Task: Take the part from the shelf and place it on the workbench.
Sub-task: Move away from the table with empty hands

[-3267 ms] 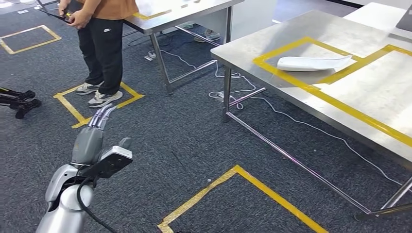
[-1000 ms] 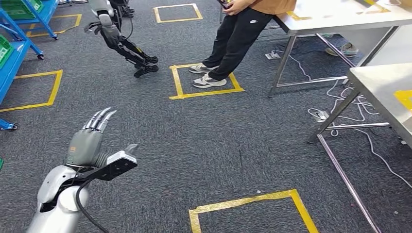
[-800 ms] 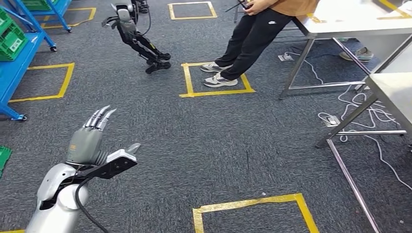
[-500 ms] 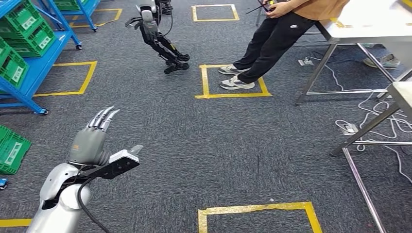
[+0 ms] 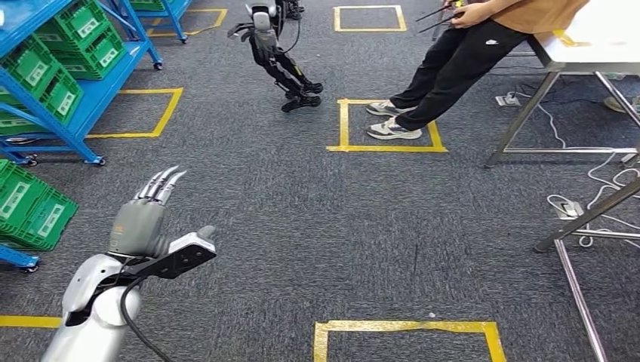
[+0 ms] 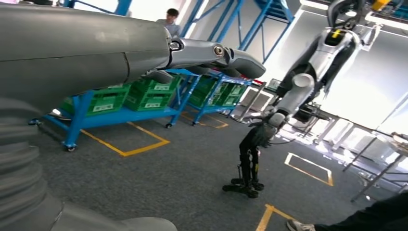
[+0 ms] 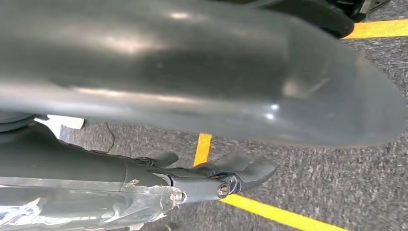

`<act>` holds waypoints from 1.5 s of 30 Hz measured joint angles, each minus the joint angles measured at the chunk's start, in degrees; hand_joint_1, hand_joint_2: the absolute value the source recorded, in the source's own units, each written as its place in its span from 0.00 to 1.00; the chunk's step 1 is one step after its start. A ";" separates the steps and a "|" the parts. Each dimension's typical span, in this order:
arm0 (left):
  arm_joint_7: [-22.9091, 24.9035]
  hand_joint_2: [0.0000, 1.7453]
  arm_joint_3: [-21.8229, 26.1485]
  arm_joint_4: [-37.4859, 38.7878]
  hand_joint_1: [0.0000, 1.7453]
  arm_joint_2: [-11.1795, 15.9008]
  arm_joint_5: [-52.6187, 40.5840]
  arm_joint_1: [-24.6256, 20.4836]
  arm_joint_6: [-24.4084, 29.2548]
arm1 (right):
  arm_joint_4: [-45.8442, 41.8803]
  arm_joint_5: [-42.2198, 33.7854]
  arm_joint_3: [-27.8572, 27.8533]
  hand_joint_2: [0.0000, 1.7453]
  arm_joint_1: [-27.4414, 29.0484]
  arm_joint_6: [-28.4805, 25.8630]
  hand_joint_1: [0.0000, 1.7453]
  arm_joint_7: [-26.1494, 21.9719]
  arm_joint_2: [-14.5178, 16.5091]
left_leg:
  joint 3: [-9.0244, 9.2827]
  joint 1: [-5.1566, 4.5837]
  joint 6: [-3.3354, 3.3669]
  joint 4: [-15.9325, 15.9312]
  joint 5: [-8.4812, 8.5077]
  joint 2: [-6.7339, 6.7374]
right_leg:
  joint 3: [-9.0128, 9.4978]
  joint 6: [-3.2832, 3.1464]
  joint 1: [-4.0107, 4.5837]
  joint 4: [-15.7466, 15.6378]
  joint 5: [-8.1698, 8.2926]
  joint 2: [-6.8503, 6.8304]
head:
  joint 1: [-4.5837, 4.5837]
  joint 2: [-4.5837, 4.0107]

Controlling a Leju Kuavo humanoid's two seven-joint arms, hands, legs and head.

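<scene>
left robot hand (image 5: pixel 138 224) spread, holding nothing
blue shelf (image 5: pixel 90 102) with green bins (image 5: pixel 34 207) just beside; right robot hand (image 7: pixel 211 96) state unclear.

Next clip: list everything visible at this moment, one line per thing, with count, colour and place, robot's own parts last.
Shelves: three, blue, far left.
Crates: several, green, on the shelves and low at the left edge.
Floor squares: several, yellow tape, on the grey carpet.
Other robot: one, silver and black, standing at top centre.
People: at least two, one in black trousers, orange top, leaning on a table at top right.
Tables: two, metal-legged, right side.
Cables: several, white, under the tables.
Left hand: grey, fingers spread, holding nothing, lower left.
Right hand: grey, close to its wrist camera, over the carpet.
</scene>
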 joint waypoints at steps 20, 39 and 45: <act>0.00 1.00 -0.19 0.26 0.00 0.24 0.07 0.25 -0.18 | 0.00 0.02 0.00 0.00 -0.03 -0.08 0.00 0.07 0.01 | -0.40 0.52 -0.25 -0.76 -0.23 -6.49 | -0.61 0.25 -0.85 0.38 0.42 5.21 | 0.26 0.00; 0.01 1.00 -0.50 0.49 0.00 0.42 0.22 0.29 -0.17 | 0.00 -0.02 0.00 0.00 0.10 -0.07 0.00 0.08 0.01 | 0.20 0.25 2.01 -1.49 0.45 -3.08 | -6.51 1.95 -0.38 13.98 -7.11 2.76 | 0.64 0.00; 0.01 1.00 -0.52 0.50 0.00 0.44 0.24 0.37 -0.18 | 0.00 -0.07 0.00 0.00 0.14 -0.08 0.00 0.21 0.01 | 0.24 0.43 1.35 -1.17 0.45 -6.30 | -2.19 1.94 -0.96 4.05 -0.57 5.12 | 0.65 0.00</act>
